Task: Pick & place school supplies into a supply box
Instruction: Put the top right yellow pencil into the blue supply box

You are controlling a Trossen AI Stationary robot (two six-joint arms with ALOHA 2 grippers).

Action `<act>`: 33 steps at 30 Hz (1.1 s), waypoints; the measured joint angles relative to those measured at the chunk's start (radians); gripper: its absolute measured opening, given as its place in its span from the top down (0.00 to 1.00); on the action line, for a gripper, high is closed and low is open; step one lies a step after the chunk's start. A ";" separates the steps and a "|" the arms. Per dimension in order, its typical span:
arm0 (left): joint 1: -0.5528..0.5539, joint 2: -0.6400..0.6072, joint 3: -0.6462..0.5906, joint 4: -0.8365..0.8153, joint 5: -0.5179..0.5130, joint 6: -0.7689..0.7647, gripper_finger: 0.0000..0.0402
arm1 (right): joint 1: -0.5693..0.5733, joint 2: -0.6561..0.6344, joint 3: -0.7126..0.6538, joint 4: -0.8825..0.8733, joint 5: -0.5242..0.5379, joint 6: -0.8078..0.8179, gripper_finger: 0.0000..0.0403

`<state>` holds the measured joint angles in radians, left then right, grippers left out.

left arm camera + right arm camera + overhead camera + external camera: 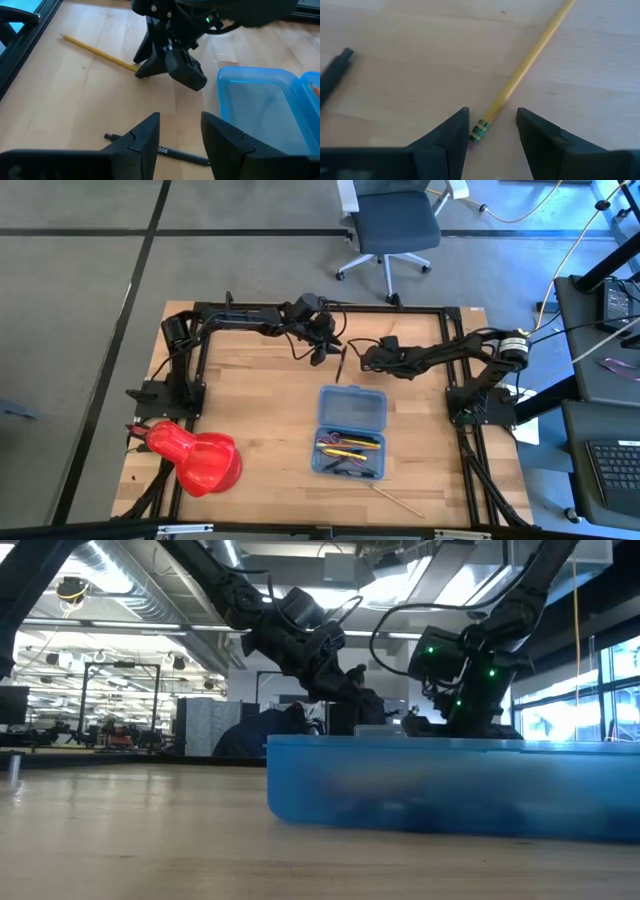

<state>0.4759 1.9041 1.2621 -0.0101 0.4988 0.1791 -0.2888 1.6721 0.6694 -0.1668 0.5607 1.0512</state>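
Nearest the low camera we find the supply box (450, 785), a translucent blue wall that hides its own contents and most of the table behind it. From above, the supply box (350, 431) lies open at the table's centre, its far half bare and its near half holding several pens and pencils (individual items are too small to sort out). One plain wooden pencil (397, 500) lies on the table just beyond the box's near right corner.

The right gripper (492, 131) has its fingers spread, low over the table, with the eraser end of a yellow pencil (522, 72) lying between the tips; we cannot tell whether they touch it. The far tip of this pencil is in view.

The left gripper (180, 135) is likewise spread, hovering over a black pen (167, 151), part of which its fingers hide.
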 joint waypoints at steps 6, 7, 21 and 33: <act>0.000 0.000 0.000 0.000 0.000 0.000 0.67 | -0.001 0.044 0.004 0.014 0.027 0.013 0.57; 0.000 0.000 0.000 0.000 0.000 0.000 0.67 | -0.001 0.049 0.004 0.011 0.029 0.009 0.58; 0.000 -0.001 0.000 -0.049 -0.002 0.000 0.68 | 0.000 0.049 0.007 -0.041 -0.034 -0.166 0.77; 0.000 -0.001 0.000 -0.113 -0.002 0.000 0.68 | 0.011 0.047 0.007 -0.032 -0.070 -0.292 0.93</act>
<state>0.4759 1.9030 1.2621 -0.1228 0.4965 0.1791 -0.2775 1.7195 0.6765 -0.1985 0.4908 0.7596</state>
